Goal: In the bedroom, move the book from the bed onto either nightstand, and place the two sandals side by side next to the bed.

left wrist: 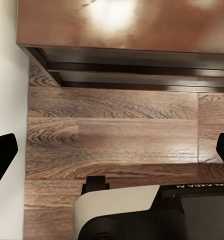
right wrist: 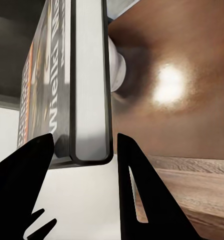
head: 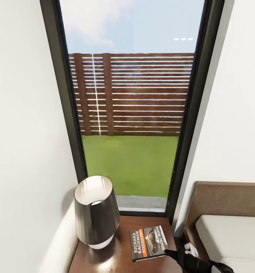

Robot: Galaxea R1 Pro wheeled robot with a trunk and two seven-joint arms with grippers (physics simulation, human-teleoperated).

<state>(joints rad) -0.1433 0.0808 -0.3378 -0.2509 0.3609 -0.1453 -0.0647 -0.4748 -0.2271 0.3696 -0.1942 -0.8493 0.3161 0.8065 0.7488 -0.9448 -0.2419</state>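
Head view: thin dark-cover paperback book [head: 149, 242] with "RICHARD BACHMAN" lettering is over the glossy dark brown wooden nightstand [head: 104, 261] at bottom centre of frame, just right of a dark cone-shaded table lamp [head: 95, 212] with a white base. Right pincer [head: 169, 253] comes in from the lower right corner, black, its tip at the book's lower right corner. Right wrist view: the book [right wrist: 87, 85] sits edge-on between the two black fingers [right wrist: 137, 190], pages facing the camera; fingers flank the book with a thin gap showing on each side near the tips, so I can't tell if it is pinching or has let go. Lamp base [right wrist: 117, 67] shows behind the book, glare spot on the nightstand top [right wrist: 192, 100]. Large bed [head: 233, 231] with brown headboard and light grey mattress at lower right, just beside the nightstand. Tall black-framed window [head: 131, 113] fills the middle, slatted wooden fence [head: 142, 94] and grass [head: 131, 163] outside. Left wrist view: left pincer [left wrist: 112, 155] spread wide, black fingertips [left wrist: 2, 155] at both side edges, over wood-plank floor [left wrist: 112, 135]; the nightstand front [left wrist: 127, 25] at the top of frame.
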